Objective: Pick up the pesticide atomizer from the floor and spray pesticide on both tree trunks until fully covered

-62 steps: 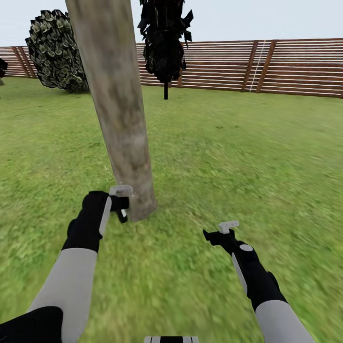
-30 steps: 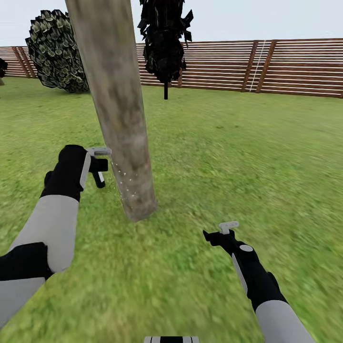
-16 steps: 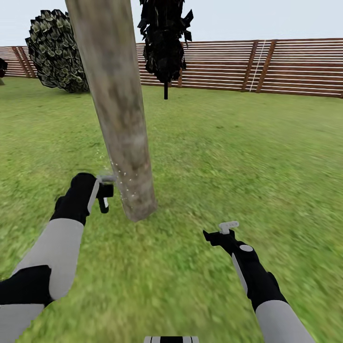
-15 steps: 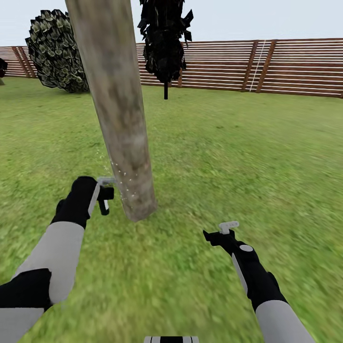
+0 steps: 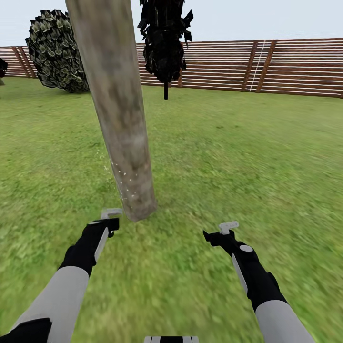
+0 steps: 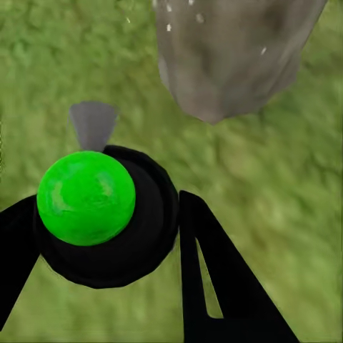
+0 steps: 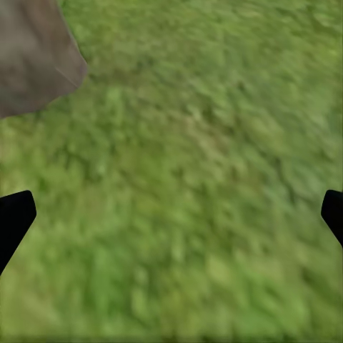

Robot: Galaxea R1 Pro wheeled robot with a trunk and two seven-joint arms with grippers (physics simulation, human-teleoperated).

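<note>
One thick, mottled grey-brown tree trunk (image 5: 119, 119) leans up from the lawn just ahead; its base (image 6: 229, 57) also shows in the left wrist view. White pesticide specks (image 5: 125, 183) dot its lower left side. My left gripper (image 5: 108, 223) hangs low beside the trunk's base, shut on the pesticide atomizer (image 6: 107, 221), a dark body with a bright green dot (image 6: 86, 198) and a grey head (image 5: 111, 213) pointing toward the trunk. My right gripper (image 5: 220, 232) hovers over bare grass to the right, open, with its fingertips (image 7: 14, 218) far apart. The second tree is out of view.
A round leafy shrub (image 5: 57, 50) and a dark columnar tree (image 5: 164, 38) stand at the back of the lawn. The brown slatted fence (image 5: 267, 66) runs behind them. Open grass (image 5: 247, 152) stretches to the right of the trunk.
My left arm has dropped with the atomizer from beside the trunk's lower part down to its base, nearer to me. The right arm has stayed still.
</note>
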